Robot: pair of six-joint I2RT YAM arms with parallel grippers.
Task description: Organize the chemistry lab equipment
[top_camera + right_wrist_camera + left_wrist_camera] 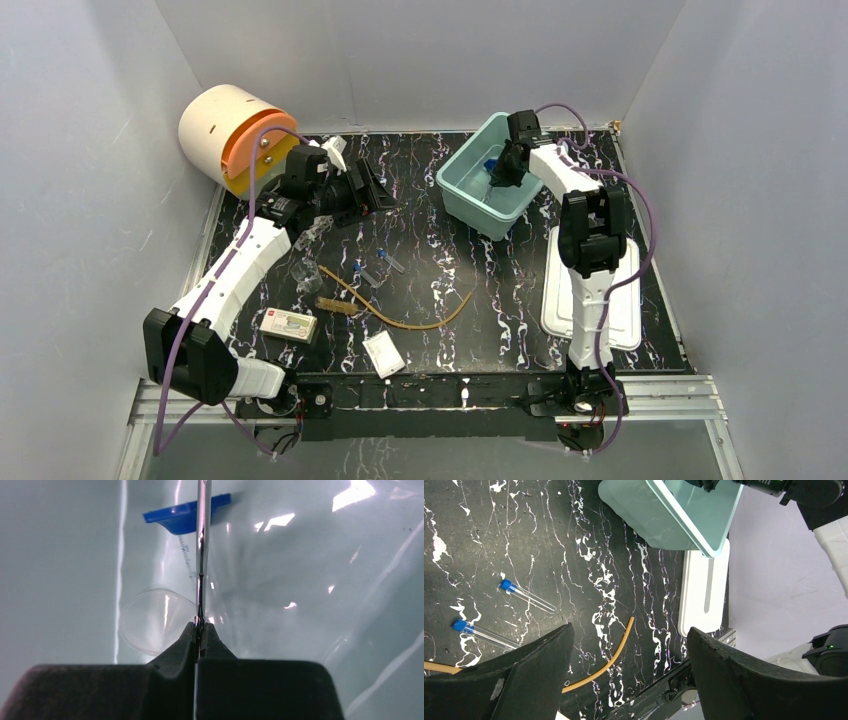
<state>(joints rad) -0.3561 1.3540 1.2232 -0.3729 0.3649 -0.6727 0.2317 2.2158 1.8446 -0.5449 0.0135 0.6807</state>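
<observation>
Right gripper (200,626) is down inside the teal tub (468,205), fingers pinched tight on the thin metal clamp (202,555), which hangs over the tub's floor, probably so it can be dropped there. Left gripper (630,630) hovers well left of the tub, fingers spread wide and empty, above the tan rubber tube (616,652).

Plain white walls (420,50) enclose a black, white-veined tabletop (430,260).

A curved tan tube (624,642) lies near 2 blue-capped test tubes (527,595).
</observation>
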